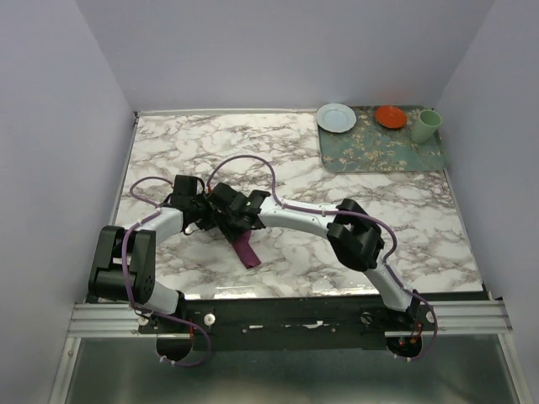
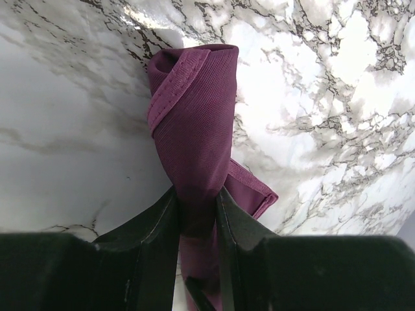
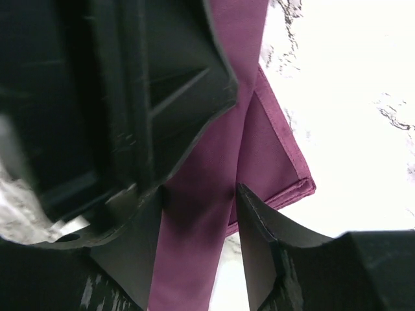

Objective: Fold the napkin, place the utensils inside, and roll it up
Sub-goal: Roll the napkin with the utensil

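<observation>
Pinched rolled plum-purple cloth napkin (image 2: 194,129) in left gripper (image 2: 196,194) near white marble desk's (image 2: 337,97) front edge; straddled it with right gripper (image 3: 200,194), hold unclear. Saw no knife; judged rolling nearly done.

The left tool (image 2: 196,194), at the bottom centre of the frame, pinches the rolled plum napkin (image 2: 194,116). The roll runs up to the top centre over the marble surface (image 2: 337,97), and a loose corner sticks out to the right.
</observation>
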### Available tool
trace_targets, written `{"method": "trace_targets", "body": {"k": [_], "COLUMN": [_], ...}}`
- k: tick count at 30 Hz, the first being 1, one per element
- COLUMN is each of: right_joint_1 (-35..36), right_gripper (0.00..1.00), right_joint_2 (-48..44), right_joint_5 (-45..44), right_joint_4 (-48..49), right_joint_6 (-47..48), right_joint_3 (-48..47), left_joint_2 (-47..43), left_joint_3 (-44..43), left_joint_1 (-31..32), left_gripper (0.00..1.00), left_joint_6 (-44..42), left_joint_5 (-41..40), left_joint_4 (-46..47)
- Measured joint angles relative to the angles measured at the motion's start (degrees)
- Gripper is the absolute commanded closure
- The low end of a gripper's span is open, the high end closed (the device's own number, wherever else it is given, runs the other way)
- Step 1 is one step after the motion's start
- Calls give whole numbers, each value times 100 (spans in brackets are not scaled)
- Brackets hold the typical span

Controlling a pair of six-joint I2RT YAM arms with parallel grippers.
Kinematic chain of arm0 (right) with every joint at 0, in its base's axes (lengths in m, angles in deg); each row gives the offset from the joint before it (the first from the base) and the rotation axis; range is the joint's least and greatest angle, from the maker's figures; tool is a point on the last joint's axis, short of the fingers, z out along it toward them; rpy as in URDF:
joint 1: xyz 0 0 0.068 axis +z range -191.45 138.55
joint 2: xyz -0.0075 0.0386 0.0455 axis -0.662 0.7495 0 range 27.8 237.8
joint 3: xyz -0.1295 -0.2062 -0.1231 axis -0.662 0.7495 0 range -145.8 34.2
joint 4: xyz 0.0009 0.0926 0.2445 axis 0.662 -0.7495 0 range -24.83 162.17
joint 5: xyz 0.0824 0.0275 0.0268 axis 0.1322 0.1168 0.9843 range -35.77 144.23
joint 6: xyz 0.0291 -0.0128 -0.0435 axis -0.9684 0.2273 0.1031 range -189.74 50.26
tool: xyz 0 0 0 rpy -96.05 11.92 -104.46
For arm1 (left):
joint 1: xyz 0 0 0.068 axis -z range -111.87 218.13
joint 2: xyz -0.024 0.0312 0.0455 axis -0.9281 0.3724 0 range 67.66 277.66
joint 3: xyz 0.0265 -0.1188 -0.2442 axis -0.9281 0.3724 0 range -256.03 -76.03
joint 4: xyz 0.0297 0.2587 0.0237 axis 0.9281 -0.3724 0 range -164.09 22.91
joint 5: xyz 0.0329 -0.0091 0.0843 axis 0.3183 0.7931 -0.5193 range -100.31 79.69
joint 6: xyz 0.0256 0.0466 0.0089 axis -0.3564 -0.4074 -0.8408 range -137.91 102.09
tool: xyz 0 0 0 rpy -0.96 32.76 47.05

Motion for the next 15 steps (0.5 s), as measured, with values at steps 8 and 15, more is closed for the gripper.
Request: {"method": "trace_targets", "body": {"k": [8,15], "right_joint_1": [83,184], "right_gripper": [43,41], "right_joint_2": [210,284], "right_joint_5": [-181,-420], "right_joint_4": [-146,-227], "right_joint_6": [15,13], "right_joint_3": [-170,-201], "left_joint_2": [-52,-57], "left_joint_3": [74,76], "left_joint_1": [0,7], "left_gripper": [66,67], "left_joint_6": [59,63], "left_joint_5": [-15,-28], "left_joint_4": [46,44]}}
